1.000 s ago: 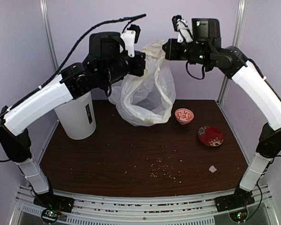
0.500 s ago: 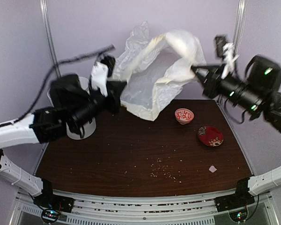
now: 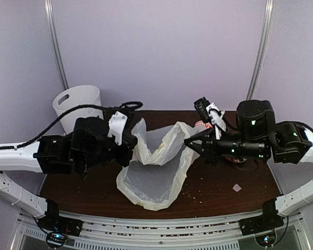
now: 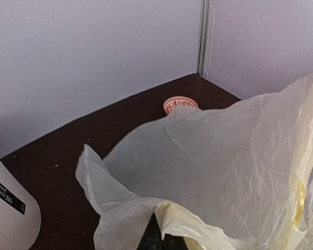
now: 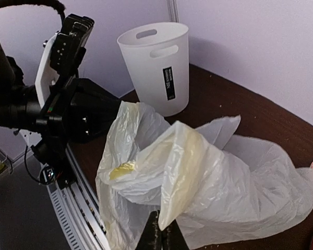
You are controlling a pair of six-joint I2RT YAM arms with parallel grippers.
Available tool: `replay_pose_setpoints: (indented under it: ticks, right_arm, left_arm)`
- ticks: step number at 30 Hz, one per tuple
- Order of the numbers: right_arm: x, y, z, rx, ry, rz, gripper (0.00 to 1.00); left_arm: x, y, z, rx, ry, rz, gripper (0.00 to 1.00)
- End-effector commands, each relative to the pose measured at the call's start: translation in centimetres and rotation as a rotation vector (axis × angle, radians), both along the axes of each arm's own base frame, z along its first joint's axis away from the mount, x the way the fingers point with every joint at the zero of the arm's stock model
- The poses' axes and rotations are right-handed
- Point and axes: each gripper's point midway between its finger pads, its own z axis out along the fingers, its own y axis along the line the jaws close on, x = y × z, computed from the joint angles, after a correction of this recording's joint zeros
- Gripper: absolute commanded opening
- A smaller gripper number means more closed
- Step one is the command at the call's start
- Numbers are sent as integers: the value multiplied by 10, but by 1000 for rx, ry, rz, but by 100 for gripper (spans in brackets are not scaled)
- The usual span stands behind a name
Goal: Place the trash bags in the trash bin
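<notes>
Over the worktop [image 3: 235, 174], the trash bag [image 3: 156, 174] is pinched by left fingers [image 4: 150, 237] and right fingers [image 5: 151, 234]; the trash bin [image 3: 78, 107] is seen back-left, nearer the left arm.

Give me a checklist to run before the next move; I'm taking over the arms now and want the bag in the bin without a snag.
1. Left gripper shut on the trash bag: ok.
2. Right gripper shut on the bag: ok.
3. Bin upright, mouth open: ok.
4. Bag above the bin: not ok; it hangs to the bin's right, apart from it.
5. Bag lifted off the table: ok; it is held up above the wood.
6. Bag clear of the small bowl: cannot tell; the bag's edge hides part of it.
</notes>
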Motion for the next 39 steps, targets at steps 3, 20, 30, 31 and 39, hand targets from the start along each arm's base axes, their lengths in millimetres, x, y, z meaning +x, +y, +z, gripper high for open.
replay_pose_setpoints:
  ticks: [3,20,30,31,39]
  right_arm:
    - [94,-7,72,-53,-169,-276,0]
    - [32,-88,380,579,-645,-313,0]
    - [45,-35,42,-189,-387,-246,0]
    - [41,-41,-22,-268,-330,-227,0]
    - [-8,-33,-102,-147,61,-103,0]
  left_arm:
    - [65,-19,110,-56,-214,149,0]
    - [-6,11,453,-657,-917,85,0]
    - [9,-52,102,34,-503,34,0]
    - [9,-42,35,74,-403,43,0]
    - [-25,4,-78,-80,142,65,0]
